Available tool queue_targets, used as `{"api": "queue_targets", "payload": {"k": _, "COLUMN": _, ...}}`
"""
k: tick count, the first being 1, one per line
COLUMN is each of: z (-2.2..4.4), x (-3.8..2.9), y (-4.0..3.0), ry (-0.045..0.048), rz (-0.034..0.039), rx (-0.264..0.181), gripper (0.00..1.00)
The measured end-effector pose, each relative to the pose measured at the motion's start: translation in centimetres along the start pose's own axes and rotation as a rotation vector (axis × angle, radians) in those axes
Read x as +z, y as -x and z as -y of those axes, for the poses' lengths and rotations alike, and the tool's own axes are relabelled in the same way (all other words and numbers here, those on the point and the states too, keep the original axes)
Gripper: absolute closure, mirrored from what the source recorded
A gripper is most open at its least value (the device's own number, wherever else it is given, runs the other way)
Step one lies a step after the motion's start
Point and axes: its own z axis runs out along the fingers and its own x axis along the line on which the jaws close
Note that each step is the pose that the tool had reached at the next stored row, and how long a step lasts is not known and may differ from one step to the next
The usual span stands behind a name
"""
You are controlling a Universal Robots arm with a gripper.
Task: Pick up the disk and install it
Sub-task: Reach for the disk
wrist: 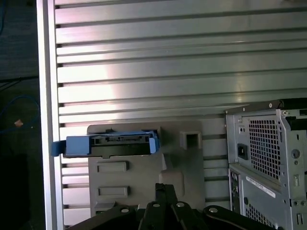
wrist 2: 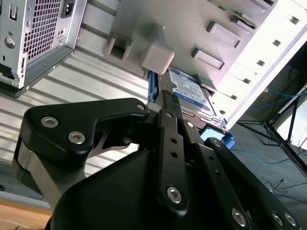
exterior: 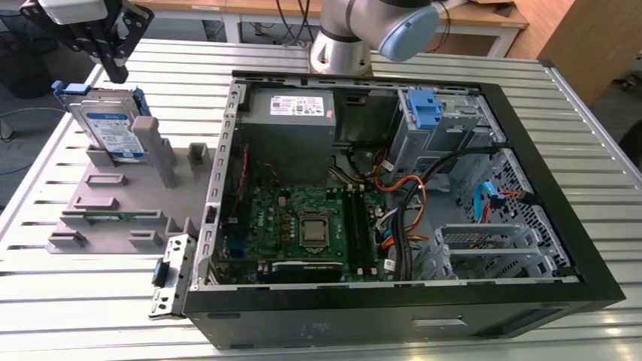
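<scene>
at the bench [exterior: 60, 316] edge on the exterior view's left, toward the far corner, the gripper [exterior: 117, 75] hung tips-down just above the disk [exterior: 108, 128]. fingers were pinched together, narrow, nothing held. couldn't tell whether the tips touched the disk's top edge.

disk stood on edge in the grey stand [exterior: 120, 195], a little tilted, label facing the camera, blue rails along its sides. it sat behind one upright post [exterior: 150, 139] of the stand. in the first wrist view the disk [wrist: 110, 143] showed edge-on, blue rail ends sticking out past the stand toward the bench edge.

stand lay flat on the bench, between that edge and the pc case [exterior: 561, 248], close to the case wall.

case lay on its side, open face up, covering the middle of the bench, with bare slats left before the edge on the exterior view's right. inside it:
- power supply [exterior: 291, 113] in the far corner nearest the stand
- motherboard [exterior: 301, 226] on the near side of that
- blue bracket [exterior: 426, 113] on the far bay
- orange and black cables [exterior: 411, 195] mid-case
- blue cable [exterior: 486, 199], then a metal cage [exterior: 492, 248] toward the near corner

arm base [exterior: 346, 41] stood at the bench's far edge, right behind the case.
</scene>
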Motion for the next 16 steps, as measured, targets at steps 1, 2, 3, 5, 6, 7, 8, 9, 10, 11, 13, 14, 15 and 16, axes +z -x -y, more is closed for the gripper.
{"api": "queue_targets", "payload": {"k": 1, "z": -0.03, "x": 0.06, "y": -0.14, "ry": 0.0001, "rz": 0.0014, "rx": 0.0, "gripper": 0.89}}
{"api": "queue_targets", "payload": {"k": 2, "z": -0.07, "x": 0.12, "y": -0.29, "ry": 0.0002, "rz": 0.0032, "rx": 0.0, "gripper": 0.89}}
{"api": "queue_targets", "payload": {"k": 3, "z": -0.11, "x": 0.19, "y": -0.45, "ry": 0.0004, "rz": 0.0053, "rx": -0.001, "gripper": 0.89}}
{"api": "queue_targets", "payload": {"k": 5, "z": -0.21, "x": 0.32, "y": -0.81, "ry": 0.0007, "rz": 0.009, "rx": -0.001, "gripper": 0.89}}
{"api": "queue_targets", "payload": {"k": 6, "z": -0.27, "x": 0.38, "y": -1.04, "ry": 0.0008, "rz": 0.0103, "rx": -0.001, "gripper": 0.89}}
{"api": "queue_targets", "payload": {"k": 7, "z": -0.34, "x": 0.44, "y": -1.3, "ry": 0.0009, "rz": 0.0114, "rx": -0.002, "gripper": 0.89}}
{"api": "queue_targets", "payload": {"k": 8, "z": -0.41, "x": 0.49, "y": -1.58, "ry": 0.0009, "rz": 0.0121, "rx": -0.001, "gripper": 0.89}}
{"api": "queue_targets", "payload": {"k": 9, "z": -0.47, "x": 0.56, "y": -1.86, "ry": 0.0009, "rz": 0.0128, "rx": -0.001, "gripper": 0.89}}
{"api": "queue_targets", "payload": {"k": 10, "z": -0.52, "x": 0.63, "y": -2.09, "ry": 0.001, "rz": 0.0135, "rx": -0.001, "gripper": 0.89}}
{"api": "queue_targets", "payload": {"k": 11, "z": -0.56, "x": 0.71, "y": -2.31, "ry": 0.0011, "rz": 0.0141, "rx": -0.001, "gripper": 0.89}}
{"api": "queue_targets", "payload": {"k": 13, "z": -0.64, "x": 0.88, "y": -2.69, "ry": 0.0012, "rz": 0.0149, "rx": -0.002, "gripper": 0.89}}
{"api": "queue_targets", "payload": {"k": 14, "z": -0.68, "x": 0.98, "y": -2.85, "ry": 0.0013, "rz": 0.0154, "rx": -0.002, "gripper": 0.89}}
{"api": "queue_targets", "payload": {"k": 15, "z": -0.72, "x": 1.08, "y": -2.98, "ry": 0.0014, "rz": 0.0158, "rx": -0.002, "gripper": 0.89}}
{"api": "queue_targets", "payload": {"k": 16, "z": -0.75, "x": 1.17, "y": -3.06, "ry": 0.0013, "rz": 0.0158, "rx": -0.002, "gripper": 0.89}}
